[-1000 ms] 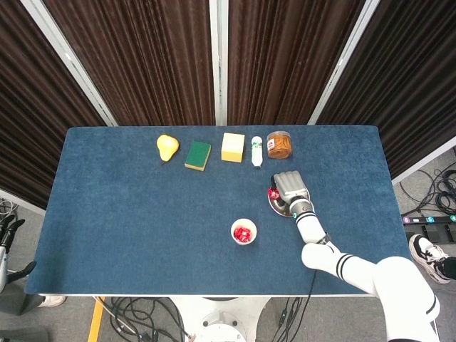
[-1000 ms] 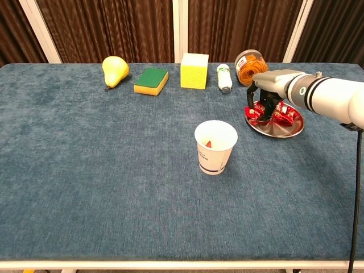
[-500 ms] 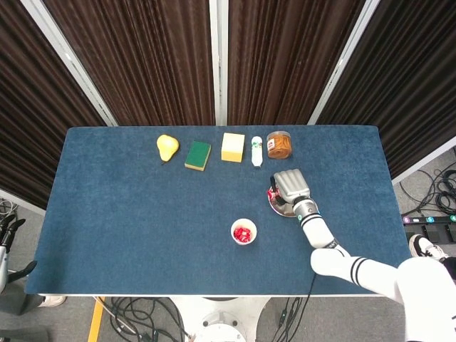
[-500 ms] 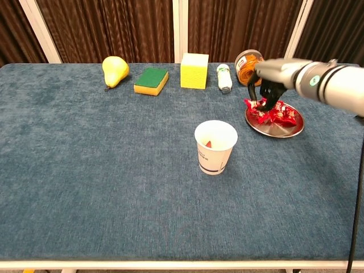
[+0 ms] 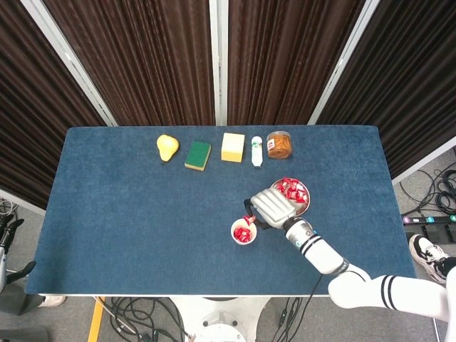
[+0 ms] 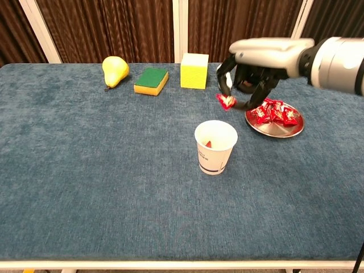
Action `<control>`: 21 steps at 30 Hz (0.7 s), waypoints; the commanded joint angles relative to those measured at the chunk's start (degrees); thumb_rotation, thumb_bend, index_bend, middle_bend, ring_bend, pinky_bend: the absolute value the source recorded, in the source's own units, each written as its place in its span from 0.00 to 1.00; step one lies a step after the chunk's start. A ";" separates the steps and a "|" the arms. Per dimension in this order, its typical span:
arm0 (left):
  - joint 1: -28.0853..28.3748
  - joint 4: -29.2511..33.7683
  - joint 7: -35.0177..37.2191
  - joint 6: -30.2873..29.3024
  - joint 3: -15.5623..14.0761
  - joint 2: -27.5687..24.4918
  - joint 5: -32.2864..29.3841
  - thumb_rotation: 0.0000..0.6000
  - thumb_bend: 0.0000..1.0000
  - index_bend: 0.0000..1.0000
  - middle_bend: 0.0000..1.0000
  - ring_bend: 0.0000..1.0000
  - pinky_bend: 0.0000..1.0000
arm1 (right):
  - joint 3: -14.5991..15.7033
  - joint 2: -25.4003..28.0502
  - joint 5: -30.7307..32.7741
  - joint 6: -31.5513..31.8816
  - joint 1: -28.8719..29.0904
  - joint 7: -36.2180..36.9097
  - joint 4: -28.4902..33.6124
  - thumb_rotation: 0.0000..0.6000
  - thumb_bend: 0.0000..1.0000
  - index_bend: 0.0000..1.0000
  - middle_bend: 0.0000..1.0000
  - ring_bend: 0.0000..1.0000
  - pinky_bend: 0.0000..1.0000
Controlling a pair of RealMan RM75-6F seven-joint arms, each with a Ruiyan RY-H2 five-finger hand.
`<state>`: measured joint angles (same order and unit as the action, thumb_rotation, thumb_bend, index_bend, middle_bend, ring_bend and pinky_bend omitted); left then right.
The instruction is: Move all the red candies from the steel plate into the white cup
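The right hand [image 6: 250, 79] pinches 1 red candy [image 6: 226, 102] in its fingertips and hangs above the table between the steel plate [image 6: 274, 128] and the white cup [image 6: 215, 147], close to the cup's far rim. The cup already has red candy inside, visible in the head view, so part of the job looks done; a heap of red candies [image 6: 274, 112] lies on the plate, too bunched to count, so several trips probably remain. The left hand is idle beside the table's left edge. The blue table [image 6: 102, 170] is open around the cup, and the plate sits well inside the right edge. The small bottle [image 6: 224, 77] lies just behind the hand.
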<state>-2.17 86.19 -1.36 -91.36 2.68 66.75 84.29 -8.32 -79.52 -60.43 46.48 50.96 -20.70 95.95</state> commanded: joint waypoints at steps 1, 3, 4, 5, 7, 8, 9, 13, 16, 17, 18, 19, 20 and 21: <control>-0.04 -0.12 0.08 0.02 -0.06 0.09 0.03 1.00 0.00 0.22 0.21 0.21 0.20 | 0.98 -1.58 0.80 -0.69 1.02 -1.95 -0.45 1.00 0.30 0.55 0.87 0.90 1.00; 0.01 -0.22 0.07 0.18 -0.10 0.16 0.02 1.00 0.00 0.22 0.21 0.21 0.20 | 1.21 -2.43 1.33 -0.78 1.50 -2.82 -0.64 1.00 0.30 0.54 0.87 0.90 1.00; 0.03 -0.24 0.11 0.21 -0.09 0.18 0.02 1.00 0.00 0.22 0.21 0.21 0.20 | 1.26 -2.74 1.51 -0.79 1.67 -3.08 -0.64 1.00 0.30 0.54 0.87 0.90 1.00; 0.03 -0.29 0.20 0.17 -0.06 0.21 0.03 1.00 0.00 0.22 0.21 0.21 0.20 | 1.37 -3.07 1.66 -0.71 1.86 -3.46 -0.57 1.00 0.30 0.53 0.87 0.90 1.00; -0.03 -0.45 0.37 0.07 -0.02 0.27 0.00 1.00 0.00 0.22 0.21 0.21 0.20 | 1.58 -3.39 1.86 -0.46 2.06 -4.15 -0.51 1.00 0.30 0.51 0.87 0.90 1.00; -0.07 -0.55 0.44 0.03 -0.01 0.30 -0.03 1.00 0.00 0.22 0.21 0.21 0.20 | 1.68 -3.46 2.06 -0.40 2.18 -4.50 -0.49 1.00 0.30 0.50 0.87 0.90 1.00; -0.11 -0.69 0.55 0.04 -0.01 0.32 -0.10 1.00 0.00 0.22 0.21 0.21 0.20 | 1.80 -3.51 2.40 -0.47 2.33 -4.81 -0.42 1.00 0.29 0.48 0.87 0.90 1.00; -0.15 -1.09 0.85 0.03 0.00 0.47 -0.12 1.00 0.00 0.22 0.21 0.21 0.20 | 2.32 -3.42 3.25 -0.68 2.78 -5.80 -0.08 1.00 0.29 0.38 0.87 0.90 1.00; -0.21 -1.27 0.97 -0.01 -0.02 0.62 -0.11 1.00 0.00 0.22 0.21 0.21 0.20 | 2.27 -3.07 3.17 0.05 2.59 -5.55 0.72 1.00 0.26 0.34 0.87 0.90 1.00; -0.23 -1.33 1.00 -0.05 -0.01 0.64 -0.12 1.00 0.00 0.22 0.21 0.21 0.20 | 2.02 -2.68 2.98 0.49 2.36 -5.04 1.15 1.00 0.25 0.34 0.87 0.90 1.00; -0.25 -1.35 1.05 -0.12 0.03 0.64 -0.13 1.00 0.00 0.22 0.21 0.21 0.20 | 1.58 -1.99 2.60 1.47 1.86 -4.21 1.65 1.00 0.24 0.34 0.87 0.90 1.00; -0.27 -1.39 1.09 -0.19 0.06 0.64 -0.12 1.00 0.00 0.22 0.21 0.21 0.20 | 1.26 -1.35 2.34 2.36 1.41 -3.70 1.80 1.00 0.24 0.34 0.87 0.90 1.00; -0.29 -1.45 1.13 -0.25 0.07 0.65 -0.09 1.00 0.00 0.22 0.21 0.21 0.20 | 1.01 -0.67 2.34 3.23 0.96 -3.37 1.66 1.00 0.24 0.33 0.87 0.90 1.00; -0.32 -1.55 1.19 -0.34 0.07 0.66 -0.02 1.00 0.00 0.22 0.21 0.21 0.20 | 0.75 0.17 2.85 4.20 0.41 -3.20 1.09 1.00 0.24 0.33 0.87 0.90 1.00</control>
<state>-2.48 84.66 -0.19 -91.67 2.75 67.40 84.25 -6.99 -80.53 -57.71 49.35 52.25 -24.61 97.26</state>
